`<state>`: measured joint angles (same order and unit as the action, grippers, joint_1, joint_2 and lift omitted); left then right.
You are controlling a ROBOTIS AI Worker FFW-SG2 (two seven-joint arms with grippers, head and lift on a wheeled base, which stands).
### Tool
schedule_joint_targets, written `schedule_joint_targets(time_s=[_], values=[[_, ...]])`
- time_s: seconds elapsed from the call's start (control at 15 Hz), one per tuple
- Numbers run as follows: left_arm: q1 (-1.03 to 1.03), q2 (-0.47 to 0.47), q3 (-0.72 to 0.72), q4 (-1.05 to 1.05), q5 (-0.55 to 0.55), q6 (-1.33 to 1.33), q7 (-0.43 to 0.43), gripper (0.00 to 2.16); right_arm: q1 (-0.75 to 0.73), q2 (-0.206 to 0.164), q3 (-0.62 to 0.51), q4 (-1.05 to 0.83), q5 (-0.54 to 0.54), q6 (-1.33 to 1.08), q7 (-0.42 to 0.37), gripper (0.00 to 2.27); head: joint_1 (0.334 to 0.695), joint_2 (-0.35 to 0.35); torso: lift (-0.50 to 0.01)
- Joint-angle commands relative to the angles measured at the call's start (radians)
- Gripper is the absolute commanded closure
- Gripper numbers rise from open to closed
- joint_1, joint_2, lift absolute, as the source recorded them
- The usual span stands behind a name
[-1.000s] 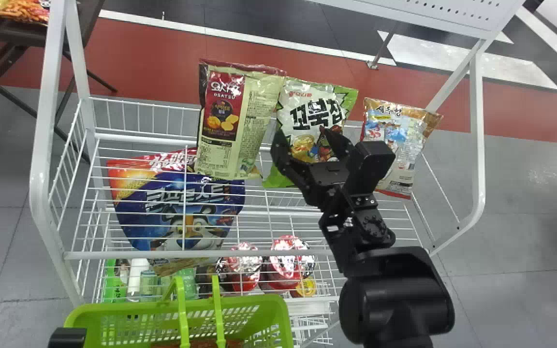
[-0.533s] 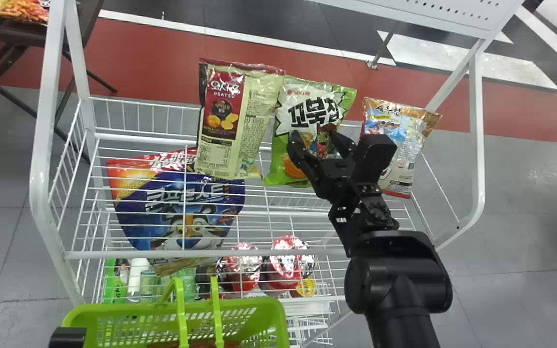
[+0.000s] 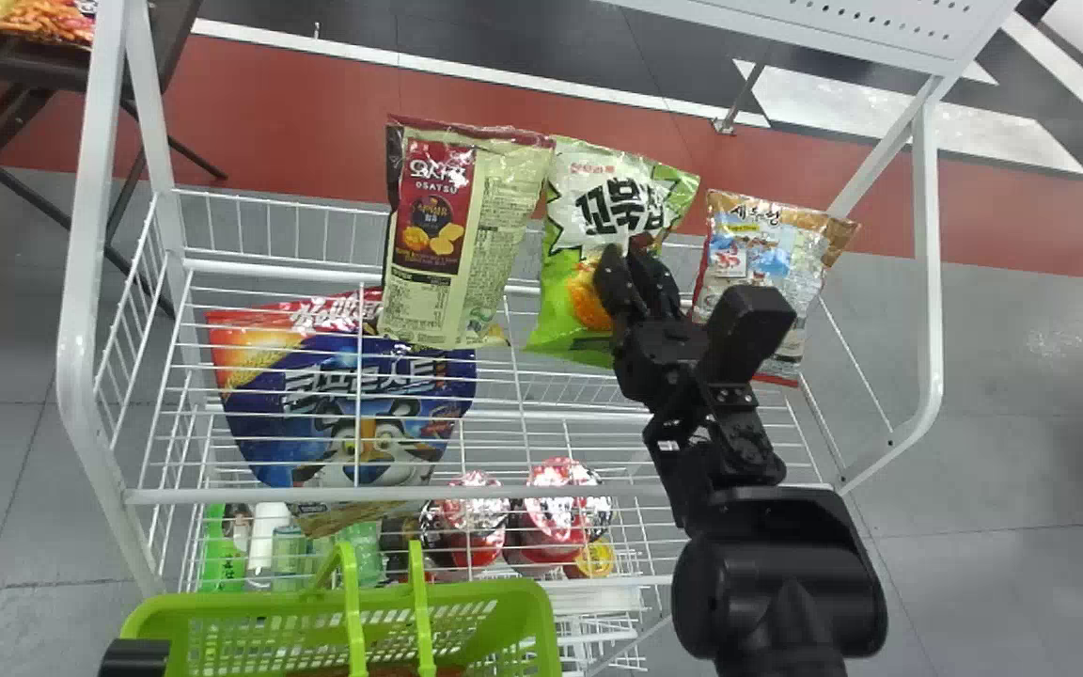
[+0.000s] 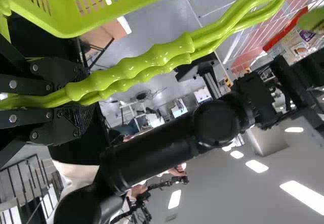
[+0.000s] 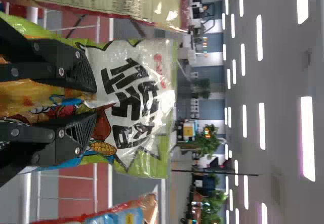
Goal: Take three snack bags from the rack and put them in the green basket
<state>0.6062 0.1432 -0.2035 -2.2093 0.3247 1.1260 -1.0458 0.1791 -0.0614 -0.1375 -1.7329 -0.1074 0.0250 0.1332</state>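
Snack bags (image 3: 504, 202) stand beyond the green basket (image 3: 255, 603), which hangs near left, its handles (image 3: 352, 602) clamped in the left gripper (image 3: 133, 658). Farther, a blue bag (image 3: 311, 381) sits in the rack (image 3: 494, 492); beyond it, the right gripper (image 3: 626, 259) pinches the green-and-white bag (image 3: 570, 268), between a cream bag (image 3: 504, 244), left, and an orange-topped bag (image 3: 791, 254), right.

Red, Gray and Bright All Around Us

We see a gray floor (image 3: 1021, 414) with a wide red stripe (image 3: 297, 122) and a white line (image 3: 541, 89). A dark table (image 3: 6, 68) with crossed legs stands back on the left. Far off, we spot green plants (image 5: 208, 144). Up high, long white lights (image 5: 307, 138) shine in rows on the gray ceiling (image 5: 281, 62).
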Motion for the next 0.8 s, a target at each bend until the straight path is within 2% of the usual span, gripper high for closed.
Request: schedule_joint_targets(time_s=[0.0, 0.2, 0.4, 0.53, 0.73], values=[[0.000, -0.001, -0.005, 0.000, -0.001, -0.001, 0.000, 1.41, 0.036, 0.002, -0.016, -0.043, -0.017, -0.004, 0.002, 2.10, 0.695, -0.350, -0.007], [0.000, -0.001, -0.007, -0.006, -0.001, -0.001, 0.000, 1.41, 0.105, 0.002, -0.028, -0.145, -0.055, -0.007, 0.019, 2.10, 0.695, -0.350, -0.007], [-0.006, -0.001, -0.005, -0.004, -0.001, 0.002, -0.002, 1.41, 0.264, 0.002, -0.056, -0.373, -0.124, 0.042, 0.036, 2.10, 0.695, -0.350, -0.007], [-0.011, -0.004, 0.001, -0.004, 0.002, 0.005, -0.005, 1.41, 0.389, 0.002, -0.093, -0.516, -0.193, 0.131, 0.086, 2.10, 0.695, -0.350, -0.007], [-0.002, -0.014, 0.004, 0.002, 0.004, -0.013, 0.001, 1.41, 0.497, 0.000, -0.120, -0.613, -0.285, 0.207, 0.180, 2.10, 0.695, -0.350, -0.007]])
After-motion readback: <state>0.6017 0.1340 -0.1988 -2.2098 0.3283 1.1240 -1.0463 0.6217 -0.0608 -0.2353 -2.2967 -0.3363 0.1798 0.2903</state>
